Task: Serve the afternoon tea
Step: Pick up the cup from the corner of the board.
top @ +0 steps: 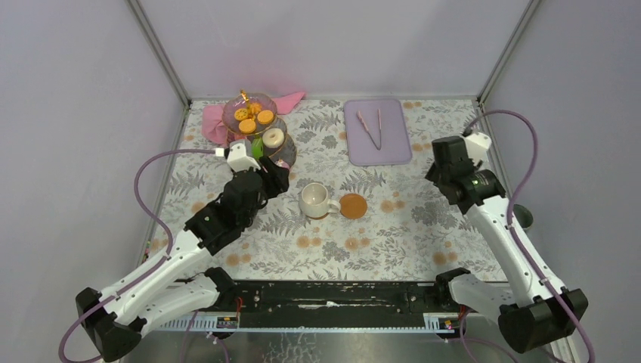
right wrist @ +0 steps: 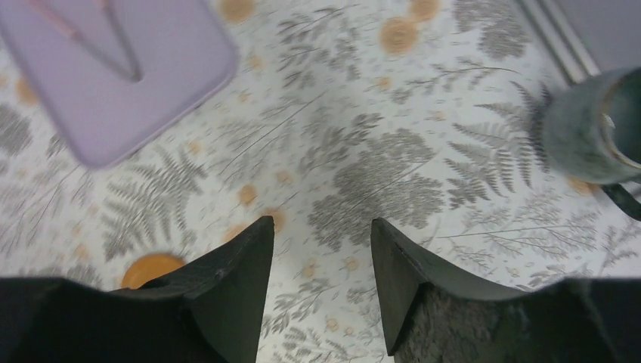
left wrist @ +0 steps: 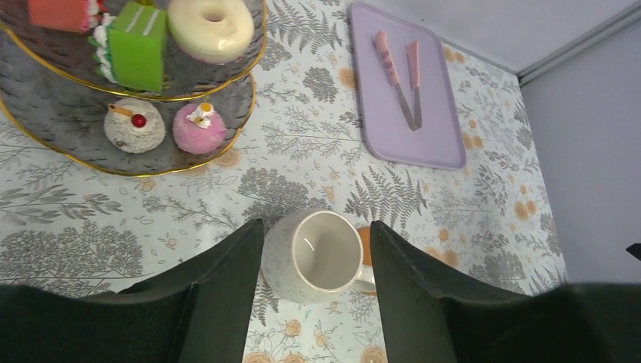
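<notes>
Left gripper fingers part open, I see nothing held; cream mug stands on the table below them, near the glass stand; right gripper part open, empty; grey-green mug off to its right.
</notes>
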`<state>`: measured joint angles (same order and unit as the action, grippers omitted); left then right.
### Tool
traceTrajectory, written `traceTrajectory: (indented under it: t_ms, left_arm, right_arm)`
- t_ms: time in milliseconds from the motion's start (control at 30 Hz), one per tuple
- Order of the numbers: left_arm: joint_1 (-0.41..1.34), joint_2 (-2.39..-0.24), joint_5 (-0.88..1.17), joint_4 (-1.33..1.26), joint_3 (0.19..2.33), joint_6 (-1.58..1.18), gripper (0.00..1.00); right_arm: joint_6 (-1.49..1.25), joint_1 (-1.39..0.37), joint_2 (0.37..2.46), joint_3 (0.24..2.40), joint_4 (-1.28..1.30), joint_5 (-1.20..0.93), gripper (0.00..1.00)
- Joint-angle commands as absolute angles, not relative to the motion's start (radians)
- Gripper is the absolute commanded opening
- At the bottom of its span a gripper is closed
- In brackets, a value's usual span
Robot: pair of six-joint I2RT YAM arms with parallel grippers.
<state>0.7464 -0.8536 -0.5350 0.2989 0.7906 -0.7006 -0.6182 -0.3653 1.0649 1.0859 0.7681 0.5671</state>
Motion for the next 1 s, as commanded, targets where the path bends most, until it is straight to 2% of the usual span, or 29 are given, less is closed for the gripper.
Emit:
traceTrajectory:
  t_ms: [0, 167, 300, 433, 967]
  left_arm:
    - [0.762, -0.871, -0.492, 0.19, 0.79, -0.697, 0.61]
    - [0.764, -0.91, -0.454, 0.164, 0.794, -0.681, 0.61]
    - [0.763, -0.917, -0.445, 0.161, 0.808, -0.661, 0.61]
    - [0.763, -0.923, -0.441, 0.157, 0.813, -0.639, 0.61]
    - [0.761, -0.923, -0.407, 0.161, 0.805, -0.631, 0.61]
  right_arm:
    - [-0.615, -0.18, 1.045, 1.05, 0.738, 0.569, 0.57]
    - [-0.568, 0.105, 1.107, 1.03, 0.654, 0.439, 0.57]
    - [-0.549, 0.24, 1.159, 1.038, 0.616, 0.416, 0.57]
    - [-0.558, 0.294, 1.21, 1.052, 0.607, 0.467, 0.57]
    - [-0.718, 0.479, 1.371, 1.076, 0.558, 0.424, 0.56]
